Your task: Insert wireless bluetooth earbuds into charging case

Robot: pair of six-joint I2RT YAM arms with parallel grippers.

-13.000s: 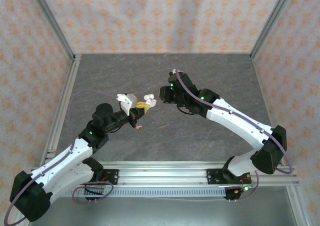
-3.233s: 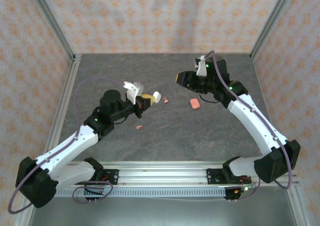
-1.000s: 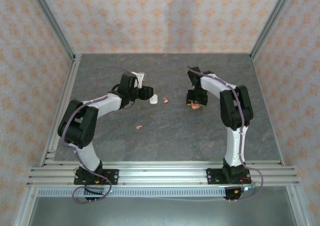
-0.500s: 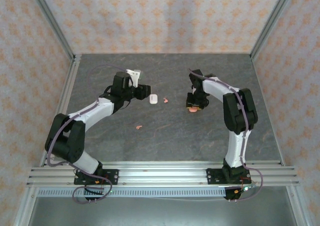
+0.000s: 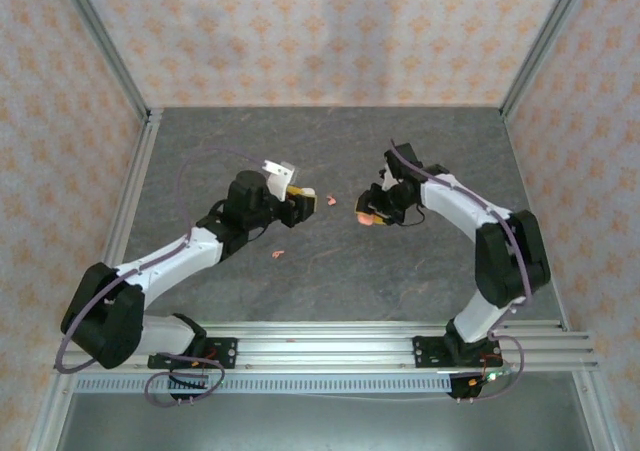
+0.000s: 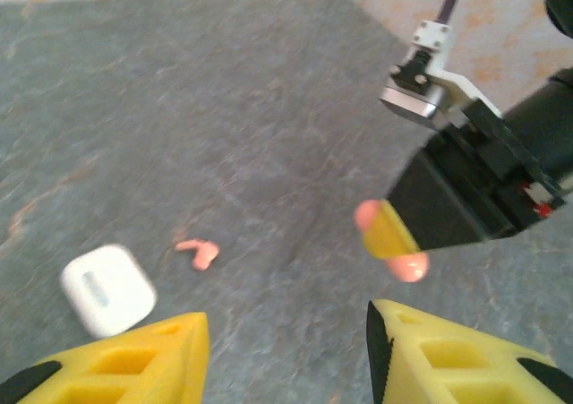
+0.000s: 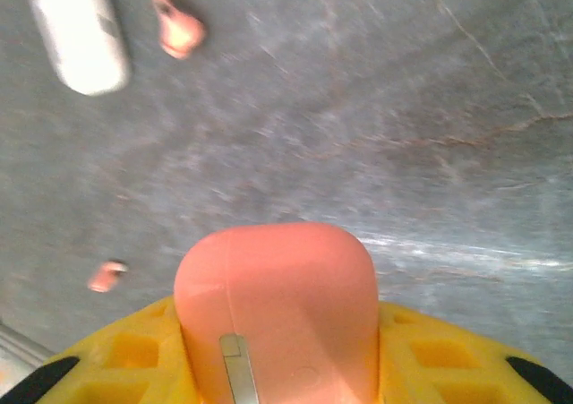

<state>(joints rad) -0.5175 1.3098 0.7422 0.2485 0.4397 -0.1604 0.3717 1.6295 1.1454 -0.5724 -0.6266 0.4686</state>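
My right gripper [image 5: 372, 214] is shut on a coral-pink charging case [image 7: 277, 305] and holds it just above the table; its yellow fingers [image 7: 134, 350] clamp the case's sides. A closed white charging case [image 6: 107, 289] lies on the grey table, and a coral-pink earbud [image 6: 199, 253] lies just right of it. My left gripper [image 6: 286, 359] hovers open right beside the white case [image 5: 308, 194], with nothing between its fingers. A second pink earbud [image 5: 279, 255] lies nearer the front. The right wrist view shows the white case [image 7: 79, 32] and both pink earbuds [image 7: 177, 30] [image 7: 107, 276].
Patterned walls with metal posts [image 5: 110, 66] close in the grey table [image 5: 320, 141] at the back and sides. An aluminium rail [image 5: 320, 346] runs along the near edge. The two grippers face each other a short way apart at mid-table.
The right gripper has shut on the coral case and carried it up and left. The left gripper has swung right and nearer, up beside the white case.
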